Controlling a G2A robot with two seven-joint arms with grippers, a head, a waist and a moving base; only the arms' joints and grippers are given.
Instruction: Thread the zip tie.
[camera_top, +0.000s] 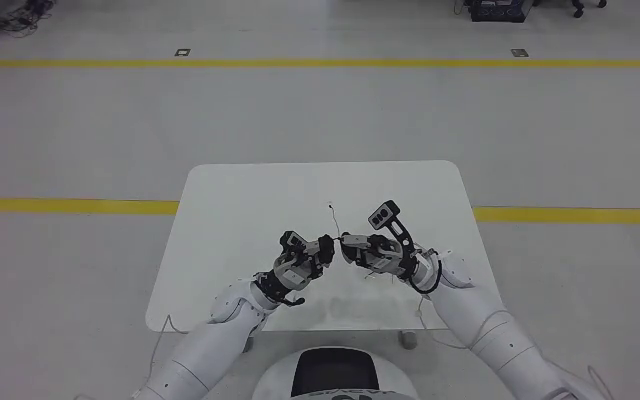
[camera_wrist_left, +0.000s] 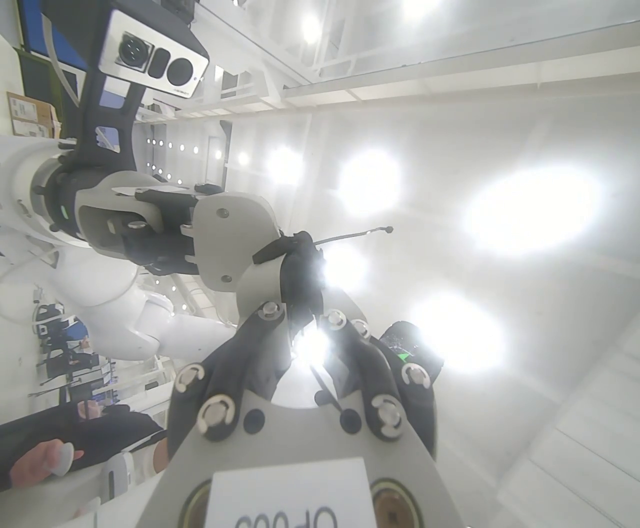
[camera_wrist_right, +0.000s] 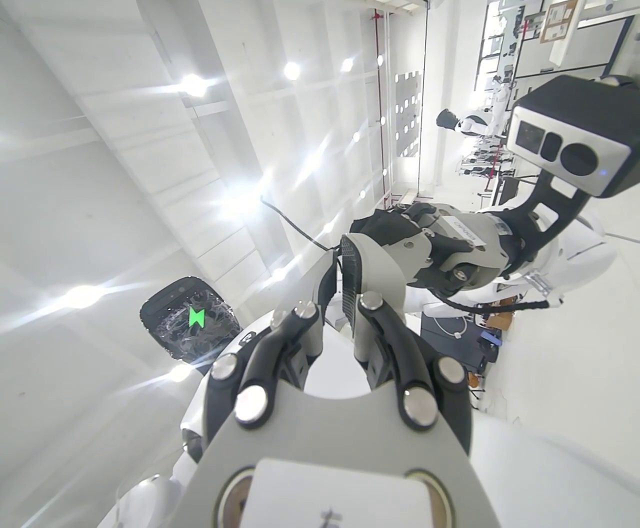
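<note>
Black zip tie (camera_top: 331, 215), mid-threading over table (camera_top: 230, 200) (free end jutting out), pinched between right gripper (camera_top: 347, 243) jaws and seemingly left gripper (camera_top: 325, 247) jaws; next, fine tip-to-head alignment.

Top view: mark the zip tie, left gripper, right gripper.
zip tie (camera_top: 333, 218), top view, on the free strand beyond the grippers.
left gripper (camera_top: 323, 247), top view, midway between its fingertips.
right gripper (camera_top: 347, 243), top view, midway between its fingertips.

Glossy white arms (camera_top: 225, 315) carry grey-and-black end effectors (camera_top: 323, 247) with silver screws (camera_wrist_right: 248, 402) and black cable (camera_wrist_right: 497, 306).
</note>
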